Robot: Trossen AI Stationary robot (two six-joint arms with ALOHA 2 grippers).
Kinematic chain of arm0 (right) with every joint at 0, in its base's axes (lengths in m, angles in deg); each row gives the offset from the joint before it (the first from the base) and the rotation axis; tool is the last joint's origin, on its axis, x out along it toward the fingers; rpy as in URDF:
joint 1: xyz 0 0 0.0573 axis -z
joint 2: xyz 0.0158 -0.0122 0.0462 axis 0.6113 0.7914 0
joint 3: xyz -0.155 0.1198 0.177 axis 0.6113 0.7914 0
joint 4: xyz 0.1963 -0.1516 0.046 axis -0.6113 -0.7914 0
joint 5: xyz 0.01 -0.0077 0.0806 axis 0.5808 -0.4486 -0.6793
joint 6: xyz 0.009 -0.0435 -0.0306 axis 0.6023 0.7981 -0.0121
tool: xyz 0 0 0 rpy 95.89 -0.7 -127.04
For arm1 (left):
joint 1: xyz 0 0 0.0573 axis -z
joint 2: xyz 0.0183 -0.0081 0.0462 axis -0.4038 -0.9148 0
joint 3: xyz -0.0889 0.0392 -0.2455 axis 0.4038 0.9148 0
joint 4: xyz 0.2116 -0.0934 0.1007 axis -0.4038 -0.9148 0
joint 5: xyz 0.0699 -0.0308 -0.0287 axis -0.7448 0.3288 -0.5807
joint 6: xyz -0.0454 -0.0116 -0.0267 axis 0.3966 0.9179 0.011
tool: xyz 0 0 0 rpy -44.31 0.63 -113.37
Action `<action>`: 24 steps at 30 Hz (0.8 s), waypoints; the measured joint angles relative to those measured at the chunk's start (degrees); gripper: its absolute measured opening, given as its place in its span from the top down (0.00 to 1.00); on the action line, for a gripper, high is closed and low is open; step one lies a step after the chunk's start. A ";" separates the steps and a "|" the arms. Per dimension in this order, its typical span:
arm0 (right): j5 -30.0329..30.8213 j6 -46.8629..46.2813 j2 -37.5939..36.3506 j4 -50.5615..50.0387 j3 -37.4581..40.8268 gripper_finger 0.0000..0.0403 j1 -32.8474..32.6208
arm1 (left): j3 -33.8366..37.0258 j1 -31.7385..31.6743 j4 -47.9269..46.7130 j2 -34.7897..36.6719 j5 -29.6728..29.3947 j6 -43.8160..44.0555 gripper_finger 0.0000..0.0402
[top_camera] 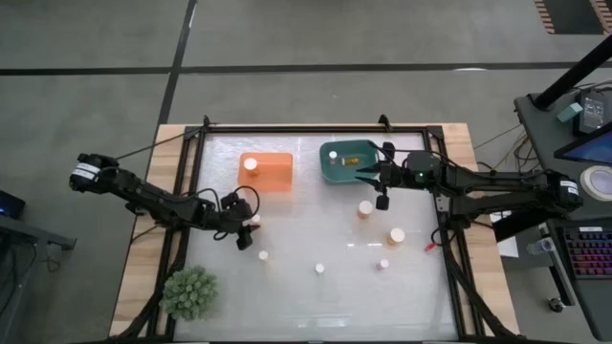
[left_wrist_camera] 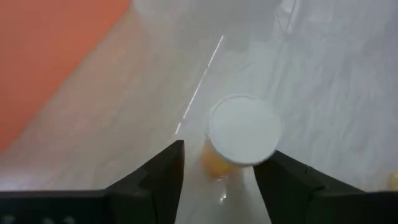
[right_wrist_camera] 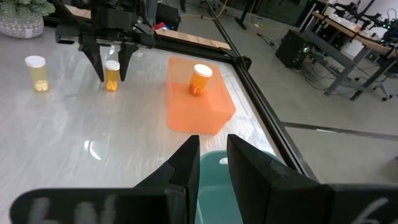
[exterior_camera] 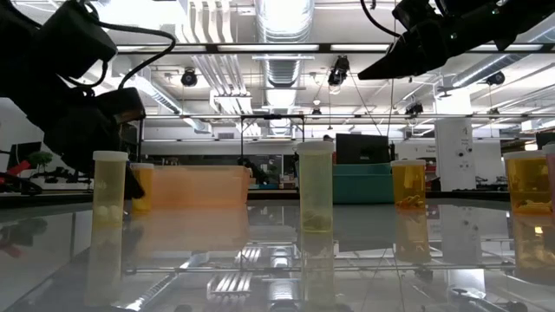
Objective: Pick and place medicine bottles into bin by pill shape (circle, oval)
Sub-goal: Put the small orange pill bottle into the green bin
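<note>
My left gripper (top_camera: 251, 225) is open at the table's left middle. Its fingers stand on either side of an upright amber medicine bottle with a white cap (left_wrist_camera: 244, 129), which also shows in the right wrist view (right_wrist_camera: 112, 74); the bottle stands on its base. My right gripper (right_wrist_camera: 213, 163) is empty, its fingers slightly apart, above the near edge of the teal bin (top_camera: 337, 176). One bottle (top_camera: 349, 160) lies and another stands in the teal bin. One bottle (top_camera: 251, 164) stands in the orange bin (top_camera: 273, 177).
Several more bottles stand on the table: two amber ones (top_camera: 365, 207) (top_camera: 396, 235) at the right middle, and small ones (top_camera: 263, 256) (top_camera: 319, 269) (top_camera: 383, 265) toward the near edge. A green plant (top_camera: 189, 291) sits at the near left corner. A dark frame (top_camera: 445, 191) borders the table.
</note>
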 joint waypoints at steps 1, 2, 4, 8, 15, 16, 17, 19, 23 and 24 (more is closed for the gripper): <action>0.00 0.00 0.02 0.01 0.00 0.82 0.00 | 0.09 0.00 -0.03 0.00 -0.08 -0.07 0.60; 0.00 0.00 0.01 0.01 0.01 0.82 0.00 | 0.16 0.00 -0.02 0.00 -0.11 -0.09 0.62; 0.00 0.00 0.00 0.02 0.02 0.82 0.00 | 0.22 0.00 0.17 -0.04 -0.25 -0.07 0.66; 0.00 0.00 0.00 0.02 0.02 0.82 0.00 | 0.15 0.00 0.89 -0.45 -0.64 -0.22 0.73; 0.00 0.00 0.02 0.02 0.02 0.82 0.00 | 0.15 0.00 2.27 -1.62 -1.14 -0.46 0.78; 0.00 0.00 0.02 0.02 0.02 0.82 0.00 | 0.15 0.00 2.73 -1.70 -1.14 -0.68 0.79; 0.00 -0.02 0.02 0.02 0.02 0.82 0.00 | 0.12 0.00 3.21 -1.73 -1.12 -1.49 0.79; 0.00 -0.83 0.02 0.04 0.02 0.82 0.00 | -0.92 -0.02 3.41 -1.73 -1.46 -3.34 0.79; -0.09 -3.79 1.69 3.09 0.04 0.82 -0.10 | -4.09 -0.46 3.68 -1.72 -4.51 -6.22 0.79; -0.12 -3.91 2.70 4.24 0.04 0.82 -0.18 | -5.05 -0.81 3.66 -1.85 -4.79 -7.37 0.79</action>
